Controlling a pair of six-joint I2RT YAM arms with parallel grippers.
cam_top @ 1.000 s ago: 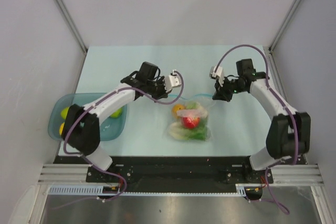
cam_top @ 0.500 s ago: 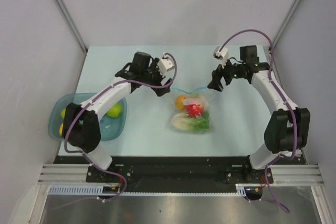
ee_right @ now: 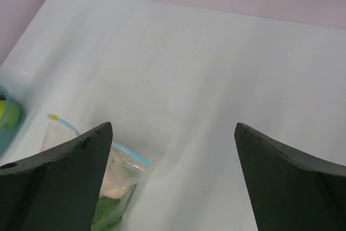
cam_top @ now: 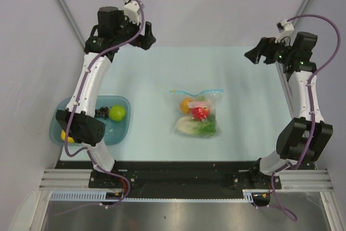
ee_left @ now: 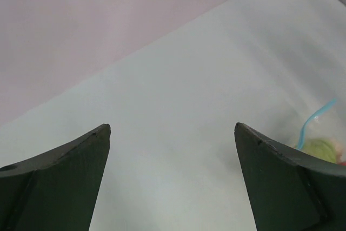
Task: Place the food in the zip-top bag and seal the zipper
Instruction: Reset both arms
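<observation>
Zip-top bag (cam_top: 195, 111) lies alone on the middle of the table (cam_top: 162, 68), with nothing touching it. A second ago both grippers were down at its mouth, closed on the two ends of the zipper (cam_top: 197, 91). Half a second ago they had let go and drawn apart, and the blue strip bowed between them. Now the strip lies nearly straight along the far edge of the bag; whether it is pressed fully closed cannot be told from above. The left gripper (cam_top: 145, 35) has swung up to the far left corner and the right gripper (cam_top: 257, 53) to the far right, both well apart from the bag. Each wrist view shows its two fingers spread wide with mostly bare table between them, holding nothing.

Counted: one bag, with one zipper strip. The food inside is one orange fruit (cam_top: 186, 104), one red apple (cam_top: 200, 113) and green-and-white leafy pieces (cam_top: 199, 127), at least two, though their edges blur together. One teal bowl (cam_top: 121, 133) sits at the near left, more exposed now that the left arm has lifted. It holds two yellow-green fruits (cam_top: 117, 112), one of them now hidden by the arm, one yellow piece (cam_top: 65, 134) half hidden behind the arm, and one small dark item (cam_top: 100, 112) too small to identify
</observation>
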